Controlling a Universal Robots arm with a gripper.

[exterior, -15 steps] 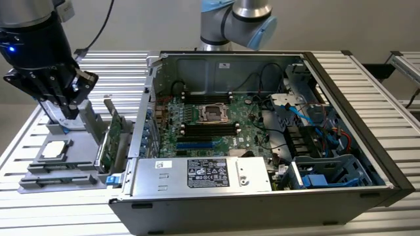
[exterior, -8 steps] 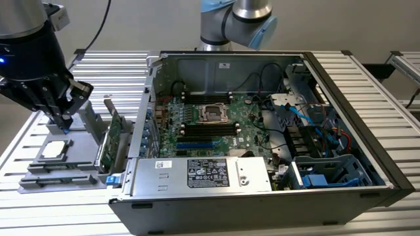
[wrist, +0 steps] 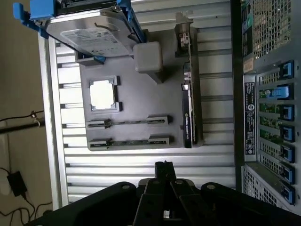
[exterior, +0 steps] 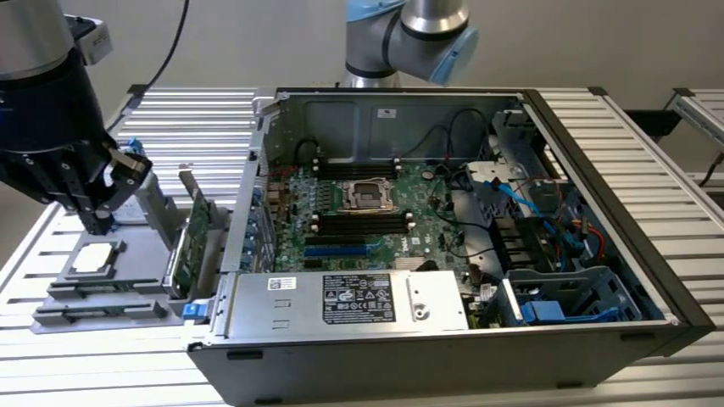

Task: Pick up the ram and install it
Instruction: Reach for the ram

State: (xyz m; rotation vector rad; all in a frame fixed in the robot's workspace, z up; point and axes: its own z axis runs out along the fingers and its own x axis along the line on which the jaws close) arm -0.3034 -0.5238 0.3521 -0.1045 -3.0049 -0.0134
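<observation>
Hovering over the grey parts tray (exterior: pixel 134 280) (wrist: pixel 136 106) on the bench (exterior: pixel 102 373), beside the open computer case (exterior: pixel 453 377), the fingers (exterior: pixel 100 222) (wrist: pixel 164 168) are pressed together.

Open computer case (exterior: pixel 396 377), grey parts tray (wrist: pixel 141 101), blue-railed hard drive (wrist: pixel 89 30), upright expansion card (exterior: pixel 198 225)

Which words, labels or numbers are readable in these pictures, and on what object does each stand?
Nothing is readable.
On the power supply, the black label and the white label: too small.
On the hard drive, the paper label: blurred.
On the computer case, the long sticker: too small.
</observation>
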